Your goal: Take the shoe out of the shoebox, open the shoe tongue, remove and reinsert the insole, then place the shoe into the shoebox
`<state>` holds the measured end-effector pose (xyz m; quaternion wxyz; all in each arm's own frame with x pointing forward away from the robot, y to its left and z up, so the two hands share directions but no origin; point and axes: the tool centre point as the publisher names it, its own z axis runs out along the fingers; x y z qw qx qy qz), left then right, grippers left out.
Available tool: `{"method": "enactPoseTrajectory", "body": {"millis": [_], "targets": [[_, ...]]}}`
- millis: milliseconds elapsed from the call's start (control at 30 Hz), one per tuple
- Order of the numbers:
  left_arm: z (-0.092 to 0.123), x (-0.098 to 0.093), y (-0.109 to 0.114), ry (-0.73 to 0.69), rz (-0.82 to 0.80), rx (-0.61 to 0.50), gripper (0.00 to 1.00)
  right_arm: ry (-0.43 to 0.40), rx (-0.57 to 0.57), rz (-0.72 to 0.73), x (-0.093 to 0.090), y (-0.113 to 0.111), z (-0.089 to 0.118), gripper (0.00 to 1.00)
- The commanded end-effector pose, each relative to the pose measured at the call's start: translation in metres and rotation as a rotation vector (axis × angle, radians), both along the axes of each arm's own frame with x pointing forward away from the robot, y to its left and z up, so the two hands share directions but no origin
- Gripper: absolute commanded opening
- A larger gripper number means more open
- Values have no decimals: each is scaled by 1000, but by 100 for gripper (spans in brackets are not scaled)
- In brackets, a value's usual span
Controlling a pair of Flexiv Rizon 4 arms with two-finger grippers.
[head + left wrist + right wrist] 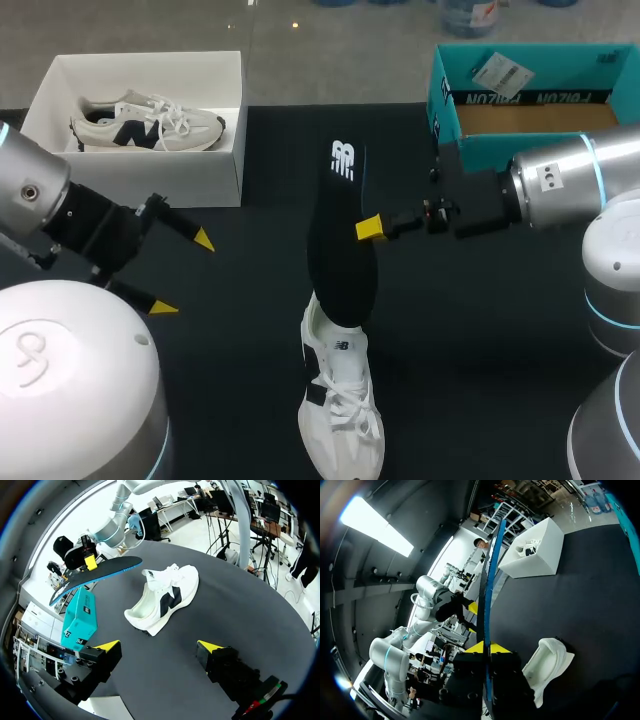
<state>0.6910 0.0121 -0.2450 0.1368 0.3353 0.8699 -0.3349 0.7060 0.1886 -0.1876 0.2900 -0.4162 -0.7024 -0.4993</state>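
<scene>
A white shoe (340, 400) with dark side marks lies on the black table near the front, laces up; the left wrist view shows the shoe (162, 597) ahead of the fingers. My right gripper (372, 228) is shut on a black insole (340, 235) with a blue edge, held in the air above the shoe. The insole (487, 600) runs edge-on between its fingers and shows again in the left wrist view, where the insole (95, 577) hangs from the right gripper (90, 562). My left gripper (183, 272) stands open at the left, holding nothing; the left gripper (157, 647) is short of the shoe.
A white shoebox (215, 165) at the back left holds a second white shoe (145, 122). A teal box (445, 100) with a paper tag stands at the back right, close behind my right arm; the teal box (80, 620) lies far from my left fingers.
</scene>
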Motion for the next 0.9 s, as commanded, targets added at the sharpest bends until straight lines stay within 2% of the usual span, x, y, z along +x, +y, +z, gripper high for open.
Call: {"method": "enactPoseTrajectory", "body": {"millis": [33, 367, 700, 900], "targets": [[0, -1, 0, -1, 1, 3, 100, -8, 11, 20, 18, 8, -5, 0], [0, -1, 0, -1, 1, 3, 100, -10, -3, 2, 46, 8, -26, 0], [0, -1, 0, -1, 1, 3, 100, -26, -14, -49, 52, 8, -48, 0], [0, -1, 0, -1, 1, 3, 100, -34, -31, -63, 48, 12, -61, 0]]}}
